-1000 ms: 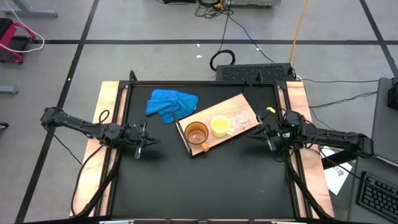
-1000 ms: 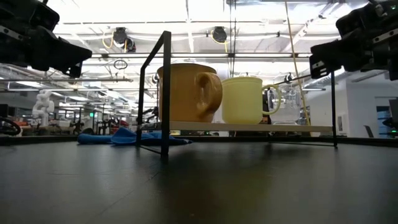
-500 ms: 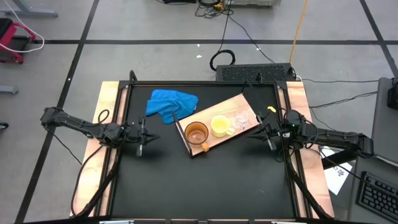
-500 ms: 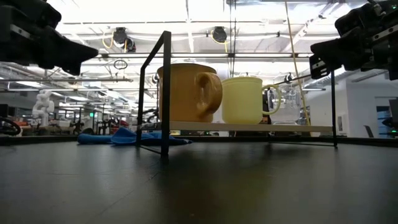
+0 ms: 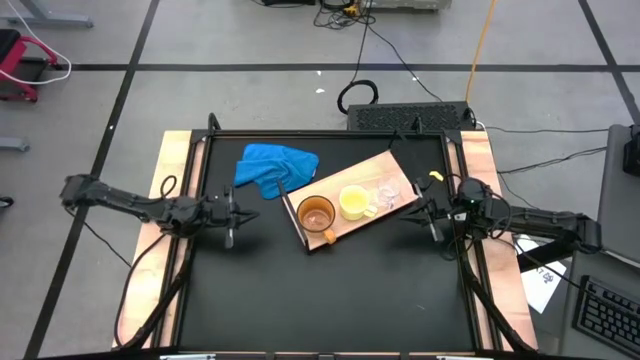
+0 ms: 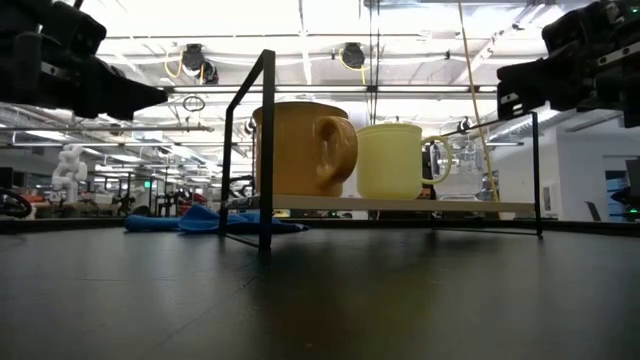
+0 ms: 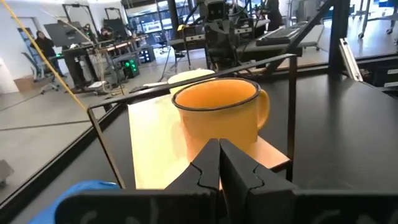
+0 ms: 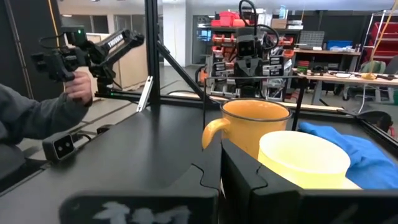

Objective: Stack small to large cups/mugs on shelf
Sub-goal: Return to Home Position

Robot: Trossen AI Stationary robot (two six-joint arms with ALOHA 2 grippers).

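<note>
Along the shelf (image 5: 384,167) stand orange mug (image 5: 316,214), yellow mug (image 5: 353,203) and clear cup (image 5: 387,194).

This is a robot lab — a big open room with bright ceiling lights (image 6: 300,30) and a grey floor (image 5: 100,100) with loose cables (image 5: 341,98). Far-off workbenches (image 8: 329,76) hold gear and more robot arms (image 8: 249,43) — and a person's hand (image 8: 78,90) grips one.

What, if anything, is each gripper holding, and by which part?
Nothing is held. The left gripper and right gripper are both shut and empty, apart from the orange mug, yellow mug and clear cup standing on the wooden board.
</note>
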